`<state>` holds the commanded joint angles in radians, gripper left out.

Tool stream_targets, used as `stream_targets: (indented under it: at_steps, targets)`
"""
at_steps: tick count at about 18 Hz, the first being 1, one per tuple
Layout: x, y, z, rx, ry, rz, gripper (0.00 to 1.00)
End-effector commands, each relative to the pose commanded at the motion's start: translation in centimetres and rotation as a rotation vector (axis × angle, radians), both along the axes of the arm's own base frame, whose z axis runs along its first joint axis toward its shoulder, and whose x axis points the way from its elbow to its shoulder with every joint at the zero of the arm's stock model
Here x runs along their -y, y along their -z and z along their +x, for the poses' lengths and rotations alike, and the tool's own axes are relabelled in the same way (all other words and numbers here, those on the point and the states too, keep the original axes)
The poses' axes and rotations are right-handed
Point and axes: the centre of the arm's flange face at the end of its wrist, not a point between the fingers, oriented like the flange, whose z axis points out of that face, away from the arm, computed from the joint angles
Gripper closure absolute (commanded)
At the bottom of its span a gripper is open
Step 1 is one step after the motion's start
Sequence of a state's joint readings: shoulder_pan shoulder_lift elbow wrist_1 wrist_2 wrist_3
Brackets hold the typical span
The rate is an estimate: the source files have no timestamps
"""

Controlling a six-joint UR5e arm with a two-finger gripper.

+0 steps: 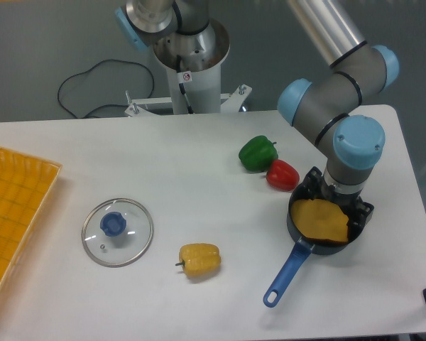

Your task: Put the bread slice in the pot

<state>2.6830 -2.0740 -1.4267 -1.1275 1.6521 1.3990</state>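
Observation:
The bread slice [318, 219], flat and yellow-orange, lies inside the black pot [295, 226] at the right of the table, tilted slightly against the rim. The pot's blue handle [284, 275] points to the front left. My gripper [339, 202] hangs straight down over the back right part of the pot. Its black fingers [312, 182] stand spread apart on either side, just above the slice. The wrist hides the fingertips, and I see no grip on the slice.
A red pepper [282, 175] and a green pepper [258, 153] sit just behind and left of the pot. A yellow pepper [199, 260] lies at front centre. A glass lid with a blue knob [117, 231] is at the left, and a yellow tray [14, 220] at the far left edge.

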Motion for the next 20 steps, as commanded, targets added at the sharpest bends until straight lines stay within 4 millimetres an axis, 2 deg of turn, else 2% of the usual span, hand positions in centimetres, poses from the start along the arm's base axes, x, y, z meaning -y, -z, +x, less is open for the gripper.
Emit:
stream_targets:
  at_steps: [4,6,8,10,13,15,18,20]
  targets:
    - [-2.3,-3.9,3.5,-0.055,0.043,-0.002,0.00]
    - [-3.7,-5.4,6.3,-0.045,0.053,-0.005,0.00]
    - [-3.4,-6.1,8.6,0.024,0.052,-0.045,0.00]
    - [-4.0,-7.2,12.3,0.081,0.072,-0.068,0.00]
    - [-4.6,-6.0,18.0,0.168,0.027,-0.069,0.00]
    - [-4.5,-4.9,20.9,0.223,0.006,-0.044,0.00]
    - [-5.1,-6.7,24.4,0.218,0.009,-0.028,0.00]
    - [-5.0,-8.9,25.4,0.201,0.019,0.019,0.00]
